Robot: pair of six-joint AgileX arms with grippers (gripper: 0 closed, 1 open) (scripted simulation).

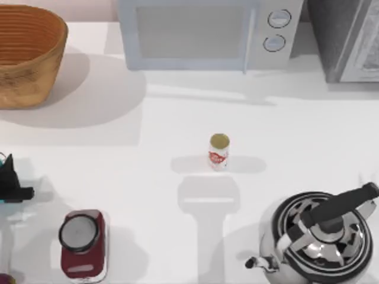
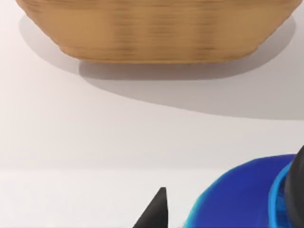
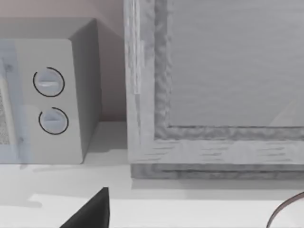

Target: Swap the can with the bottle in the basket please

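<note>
Two arms, the left holding the blue bottle, the right empty. Left gripper (image 1: 13,190) sits at the frame's left edge; whether its jaws are apart or together I cannot tell. Small white can with red label and dull gold top (image 1: 218,152) stands upright mid-frame, well right of it; orange-brown woven wicker basket (image 1: 26,56) upper left. Left arm judged nearer.
</note>
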